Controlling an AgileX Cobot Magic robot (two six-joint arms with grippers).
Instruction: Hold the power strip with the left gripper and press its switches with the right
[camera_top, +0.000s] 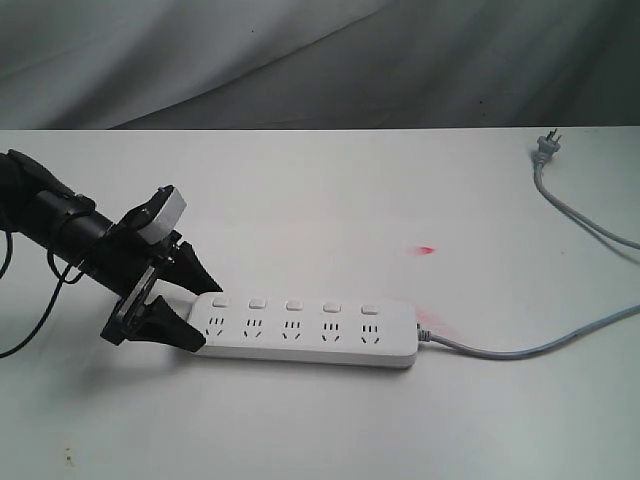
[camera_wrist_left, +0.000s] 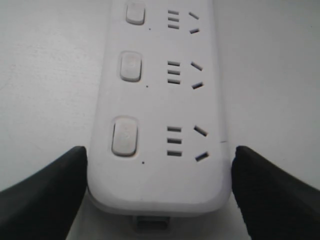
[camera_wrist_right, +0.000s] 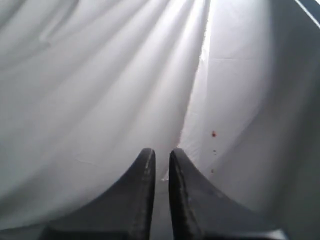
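The power strip (camera_top: 310, 335) lies flat on the white worktop (camera_top: 300, 200), near the middle from front to back and a little left of centre, with its long side running left to right. Its five switches (camera_top: 293, 304) form a row along the far edge, one above each socket. A grey cord (camera_top: 520, 350) leaves the right end, runs right off the edge of the view, and comes back at the far right corner to a plug (camera_top: 545, 150) lying on the worktop.

The left tool (camera_top: 210, 318) comes in low from the left and is clamped across the strip's left end. One black wedge finger is on the far side and the other on the near side. In the left wrist view both fingers (camera_wrist_left: 45, 195) sit against the strip's long edges, level with the last socket, and the nearest switch is just ahead of them.

The right tool (camera_wrist_right: 161, 150) appears only in its own wrist view. Its two fingers are drawn together with a thin slit between them, nothing is held, and it points at a pale draped cloth (camera_wrist_right: 100, 75). The strip does not appear in that view.

A small red mark (camera_top: 428, 249) lies on the worktop beyond the strip's right end.
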